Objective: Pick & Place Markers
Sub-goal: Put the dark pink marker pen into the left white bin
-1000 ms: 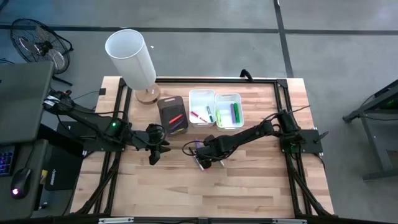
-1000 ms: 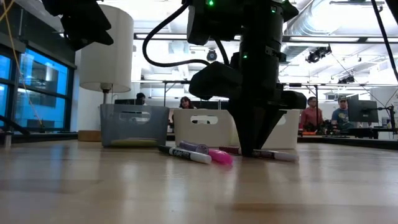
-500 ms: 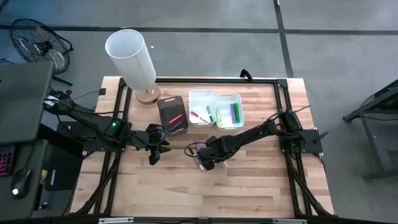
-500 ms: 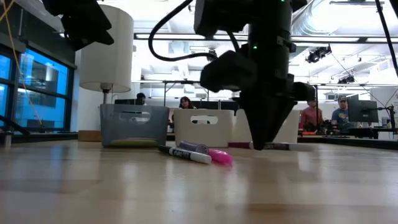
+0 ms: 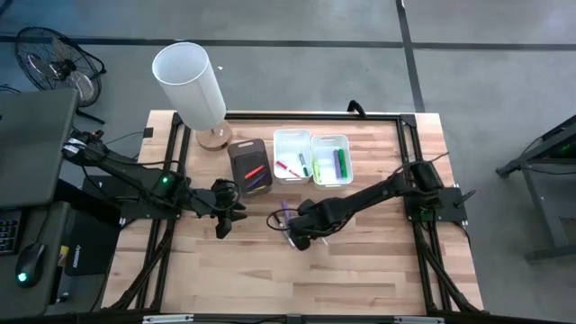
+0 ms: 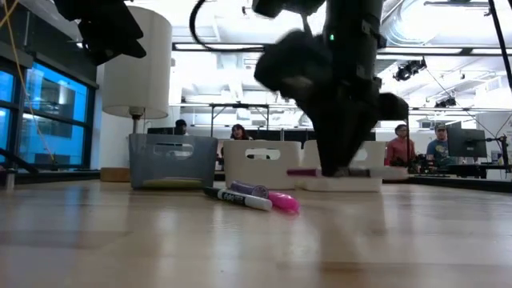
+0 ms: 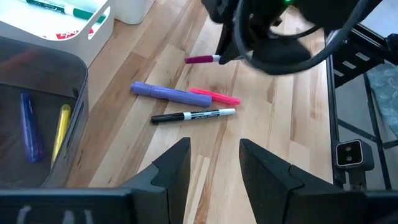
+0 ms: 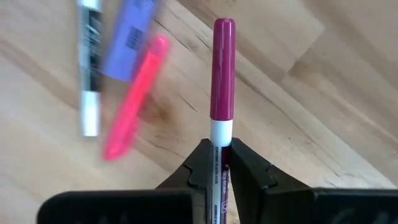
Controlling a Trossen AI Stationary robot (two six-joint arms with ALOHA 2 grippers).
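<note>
My right gripper [image 6: 346, 164] hangs over the middle of the table, shut on a marker [image 6: 308, 171] with a magenta cap and a white barrel. Three more markers lie side by side on the wood to its left: a purple one [image 7: 166, 93], a pink one [image 7: 215, 96] and a black-and-white one [image 7: 193, 115]. My left gripper [image 7: 214, 155] waits open, above the table left of them and pointing at them. Other markers lie in the dark bin [image 5: 247, 163] and the two white bins [image 5: 292, 155]. My right gripper pinches the marker's white barrel [image 8: 220, 144] between its two fingers, just behind the magenta cap [image 8: 222, 68]. The fingers come from above, point down and lie across the marker. The marker is level and lifted clear of the table, sticking out on both sides of the fingers.
A white-shaded lamp [image 5: 189, 83] stands at the table's far left corner beside the dark bin. The bins stand in a row along the far side. Bare wood stretches along the near half of the table [image 5: 297, 279]. People sit in the room beyond.
My right gripper has risen straight off the table with the magenta-capped marker. The marker lay on the wood a second ago and now hangs level, clear of it. The three other markers have stayed where they were.
</note>
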